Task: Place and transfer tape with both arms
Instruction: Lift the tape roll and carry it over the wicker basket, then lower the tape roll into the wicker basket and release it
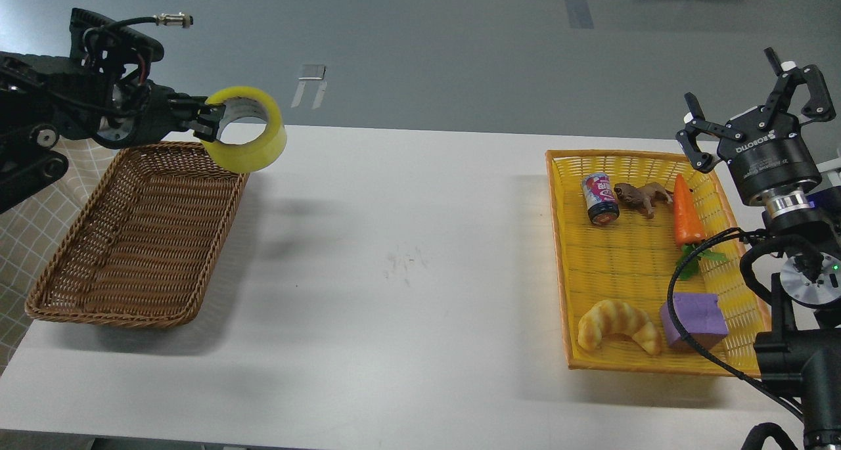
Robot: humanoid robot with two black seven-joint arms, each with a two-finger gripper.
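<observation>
Tape held up at the wicker basket's far right corner

The left gripper (209, 123) pinches the tape (248, 129) by its wall, above the wicker basket (138, 240); the right gripper (755, 118) hangs empty, fingers spread wide, over the yellow basket's (631, 253) far right corner.

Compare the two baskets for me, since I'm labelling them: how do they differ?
The brown wicker basket on the left holds nothing; the yellow basket on the right holds a can, carrot, croissant and more. Brown has a tight weave, yellow an open mesh. Both are rectangular trays on the white table.
</observation>
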